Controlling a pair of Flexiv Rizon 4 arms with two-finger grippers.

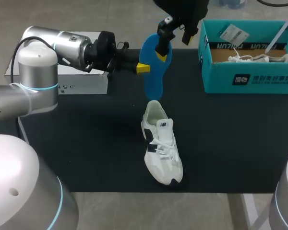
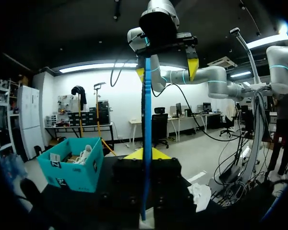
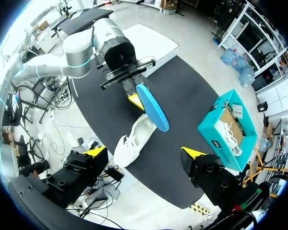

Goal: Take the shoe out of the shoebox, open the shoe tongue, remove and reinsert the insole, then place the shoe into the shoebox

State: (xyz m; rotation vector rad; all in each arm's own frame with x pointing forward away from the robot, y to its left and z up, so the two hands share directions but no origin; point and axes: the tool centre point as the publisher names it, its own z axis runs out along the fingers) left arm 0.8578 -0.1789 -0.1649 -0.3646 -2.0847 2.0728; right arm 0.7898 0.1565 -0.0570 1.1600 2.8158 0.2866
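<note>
Insole to shoe: the blue insole point(image 1: 153, 72) hangs in the air just far of the white shoe point(image 1: 162, 153), its lower end almost over the shoe's open collar. By my reading, your next move has to close that short drop.
Long axes: the insole stands close to upright. The shoe lies flat on the black mat point(image 1: 86, 143), collar at the far end and toe at the near end, swung a little to the right.
Left gripper point(image 1: 142, 68): it reaches in from the left and is clamped on the insole about halfway up, one finger on each face (the left wrist view shows the insole edge-on between the yellow tips).
Right gripper point(image 1: 162, 51): it comes down from the far side at the insole's upper end with its fingers spread wide, and it grips nothing. One yellow tip sits right by the insole; you cannot tell whether it touches.
Nearer arm: the left one already has the insole, so it is likely the arm to feed the insole in. The right looks straight down on the shoe.
Shoebox point(image 1: 249, 79): it sits at the far right, well apart from the shoe on the mat, with a second white shoe point(image 1: 257, 58) inside.
Stage: the insole is out, and reinserting it is not yet done.
</note>
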